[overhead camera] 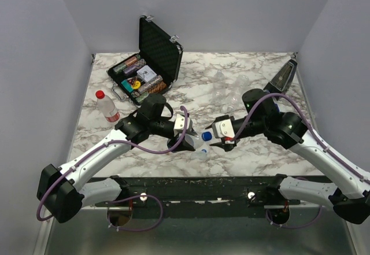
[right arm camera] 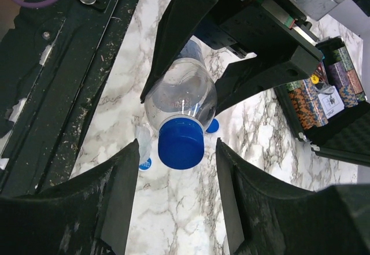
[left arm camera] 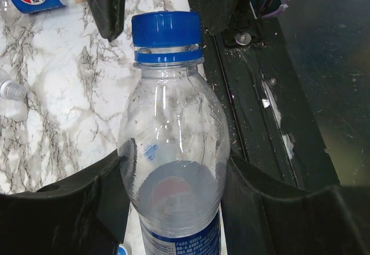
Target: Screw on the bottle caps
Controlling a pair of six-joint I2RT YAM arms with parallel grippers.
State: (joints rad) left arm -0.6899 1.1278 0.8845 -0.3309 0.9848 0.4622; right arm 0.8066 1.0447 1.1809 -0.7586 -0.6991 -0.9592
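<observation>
My marbled table [overhead camera: 260, 151] carries an open black chip case [overhead camera: 151, 73] at its far left. A red-capped bottle [overhead camera: 107, 106] sits near the case, and clear bottles [overhead camera: 231, 84] lie farther right.

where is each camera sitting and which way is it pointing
Top external: above and behind the arms, looking down on the marble table; both arms, the left gripper and the right gripper show.
Left wrist: on the left wrist, looking along its own fingers at the bottle clamped between them.
Right wrist: on the right wrist, facing the blue cap head-on, its own fingers either side of it.
Shared: both wrist views show that bottle and cap, from opposite ends.
</observation>
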